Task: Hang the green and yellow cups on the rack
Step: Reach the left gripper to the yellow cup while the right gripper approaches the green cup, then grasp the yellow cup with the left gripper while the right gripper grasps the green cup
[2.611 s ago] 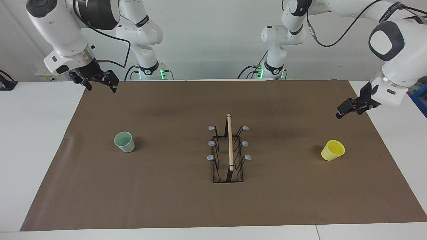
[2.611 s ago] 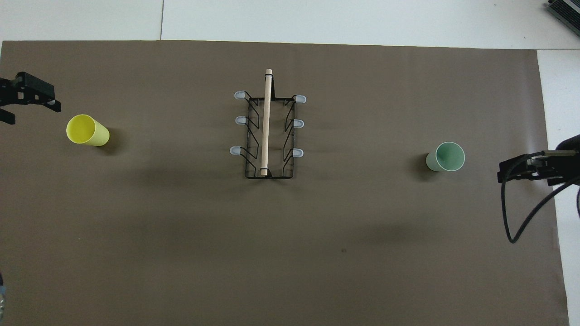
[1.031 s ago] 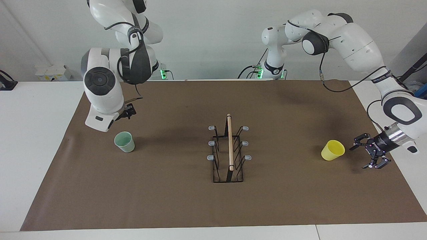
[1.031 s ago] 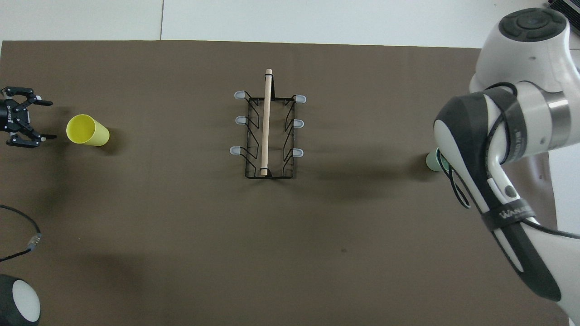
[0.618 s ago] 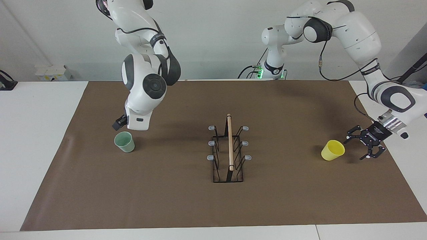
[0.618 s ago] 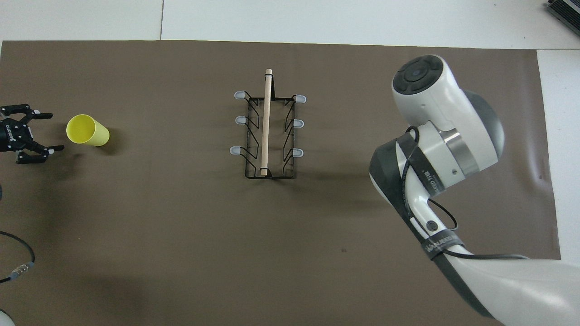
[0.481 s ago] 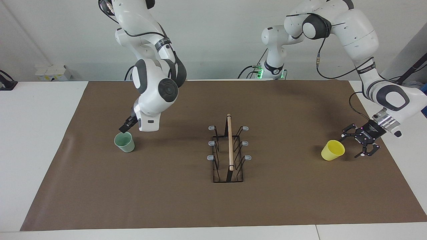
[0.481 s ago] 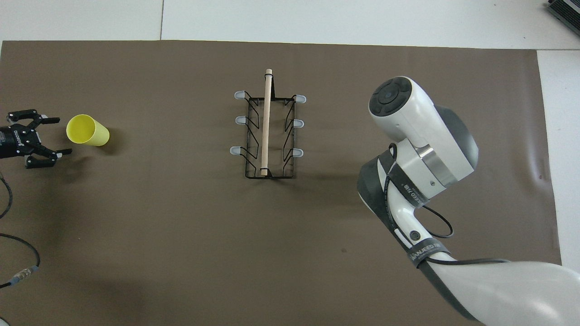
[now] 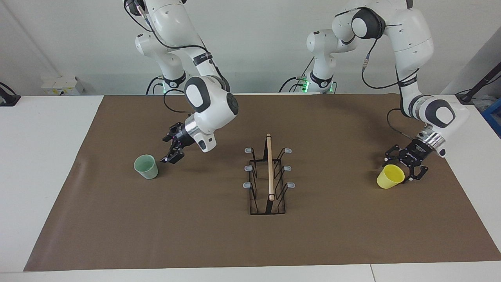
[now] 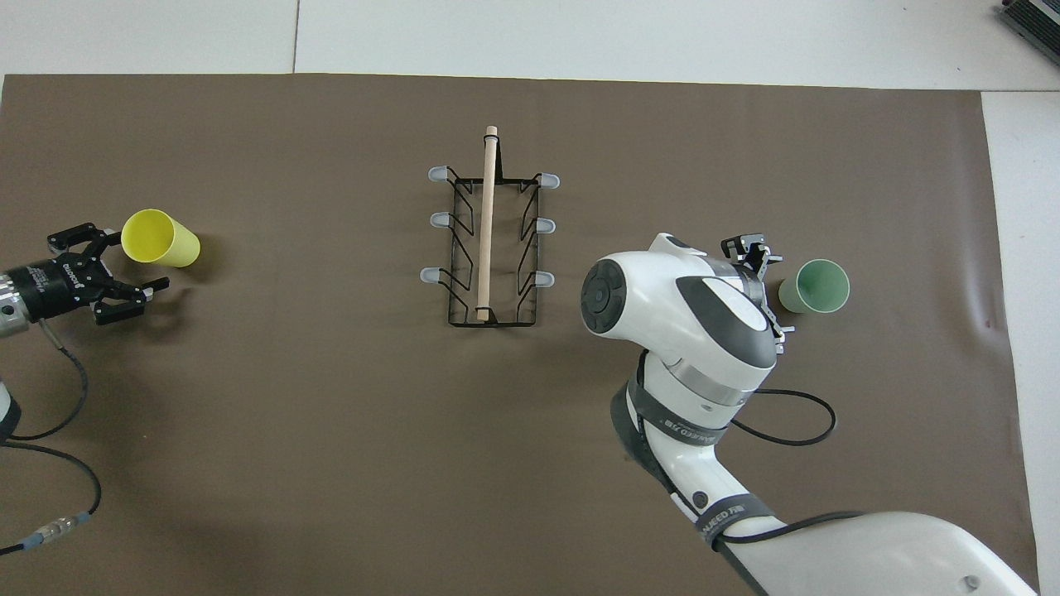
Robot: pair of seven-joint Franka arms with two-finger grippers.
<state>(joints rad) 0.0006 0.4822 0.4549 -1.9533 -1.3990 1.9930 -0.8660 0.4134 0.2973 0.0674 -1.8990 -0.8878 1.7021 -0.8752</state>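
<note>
The pale green cup (image 9: 146,167) (image 10: 816,286) stands mouth up on the mat toward the right arm's end. My right gripper (image 9: 167,149) (image 10: 770,288) hangs open close beside it, on the side facing the rack, with nothing in it. The yellow cup (image 9: 390,176) (image 10: 160,238) stands toward the left arm's end. My left gripper (image 9: 401,166) (image 10: 124,266) is open right at its rim, one finger on the cup's robot side, and is not closed on it. The black wire rack (image 9: 269,176) (image 10: 489,240) with its wooden rod stands mid-table, its pegs bare.
A brown mat (image 9: 235,243) covers most of the white table (image 9: 39,156). The right arm's bulky wrist (image 10: 679,306) hangs over the mat between rack and green cup. A black cable (image 10: 50,414) trails from the left arm.
Both arms have swung down toward the cups. The right gripper came round to the green cup's rack side. The left gripper closed in on the yellow cup. Cups and rack have not moved.
</note>
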